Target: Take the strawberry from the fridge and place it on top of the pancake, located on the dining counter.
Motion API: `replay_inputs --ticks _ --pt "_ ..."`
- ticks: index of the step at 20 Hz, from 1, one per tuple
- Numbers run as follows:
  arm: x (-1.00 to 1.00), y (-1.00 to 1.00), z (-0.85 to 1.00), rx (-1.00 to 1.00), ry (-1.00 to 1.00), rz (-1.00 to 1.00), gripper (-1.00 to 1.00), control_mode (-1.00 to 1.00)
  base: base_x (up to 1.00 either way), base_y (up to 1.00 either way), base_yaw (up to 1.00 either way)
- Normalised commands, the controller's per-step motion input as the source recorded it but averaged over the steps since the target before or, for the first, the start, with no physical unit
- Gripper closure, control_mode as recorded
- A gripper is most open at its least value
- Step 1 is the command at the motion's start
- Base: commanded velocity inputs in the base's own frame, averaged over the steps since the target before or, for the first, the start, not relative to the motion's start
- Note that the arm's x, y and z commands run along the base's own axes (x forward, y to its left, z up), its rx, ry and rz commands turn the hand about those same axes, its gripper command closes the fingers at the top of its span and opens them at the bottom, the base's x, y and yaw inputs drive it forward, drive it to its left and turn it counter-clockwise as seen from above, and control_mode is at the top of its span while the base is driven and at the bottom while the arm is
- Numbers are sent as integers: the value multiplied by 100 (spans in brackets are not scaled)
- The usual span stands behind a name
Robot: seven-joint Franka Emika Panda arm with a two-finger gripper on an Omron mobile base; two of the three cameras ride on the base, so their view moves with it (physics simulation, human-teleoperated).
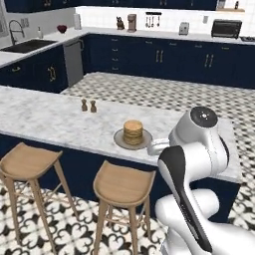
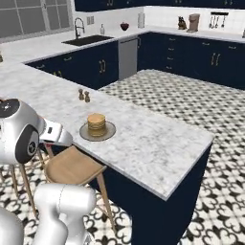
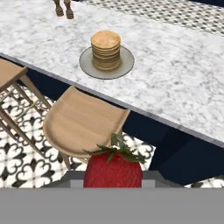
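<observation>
Nearest to us, in the hand view, the strawberry sat right at the gripper, red and green-capped; we saw its lower part hidden by the grey body of the gripper, and the jaws were drawn in tight on it, so we took the berry as gripped. The finger tips themselves showed on either side of the fruit. Just beyond and below the hand stood a wooden stool, its tan seat lying between the berry and the edge of the dining counter. A second stool showed off to the hand's left. Past the stool's seat ran the marble edge of the counter on its navy base, and farther on, ahead of the hand and a little to its left, the pancake stood as a golden stack on a round grey plate, well apart from the berry and bare on top. Beyond the plate, farther left, a pair of small brown shakers stood close together on the marble. In the left base view we saw the same stack on the counter just ahead of the white arm, and far off, past the patterned floor, the navy wall cabinets.
</observation>
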Motion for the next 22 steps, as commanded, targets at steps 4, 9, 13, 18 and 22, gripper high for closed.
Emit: replay_inputs --ticks 4,9,13,18,22 --pt "0 0 0 0 0 0 100 100 20 55 -44" --pt "0 0 0 0 0 0 100 100 -16 41 -36" --pt "0 0 0 0 0 0 100 100 -98 45 -18" --pt "0 0 0 0 0 0 100 100 -19 70 -10" --pt "0 0 0 0 0 0 100 100 78 17 -13"
